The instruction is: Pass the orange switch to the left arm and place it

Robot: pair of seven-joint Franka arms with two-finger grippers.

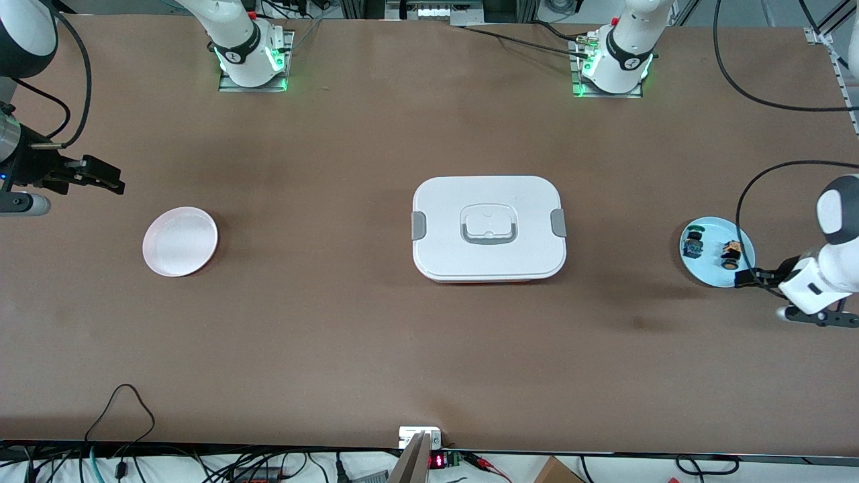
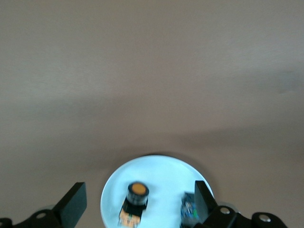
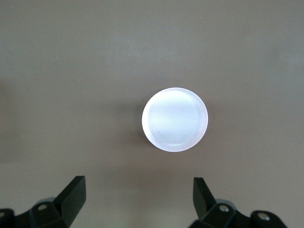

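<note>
The orange switch (image 1: 731, 255), orange body with a black cylindrical end, lies on a light blue plate (image 1: 710, 270) toward the left arm's end of the table. My left gripper (image 1: 743, 278) hovers open and empty over that plate's edge. In the left wrist view the switch (image 2: 134, 203) lies on the plate (image 2: 161, 173) between the gripper's (image 2: 138, 197) open fingers, below them. The white lidded box (image 1: 488, 228) stands at the table's middle. My right gripper (image 1: 113, 181) is open and empty above the table toward the right arm's end; it also shows in the right wrist view (image 3: 137, 192).
A small blue-and-green component (image 1: 693, 245) lies on the blue plate beside the switch, also seen in the left wrist view (image 2: 189, 212). A pale pink round plate (image 1: 180, 241) lies toward the right arm's end and shows in the right wrist view (image 3: 175, 119).
</note>
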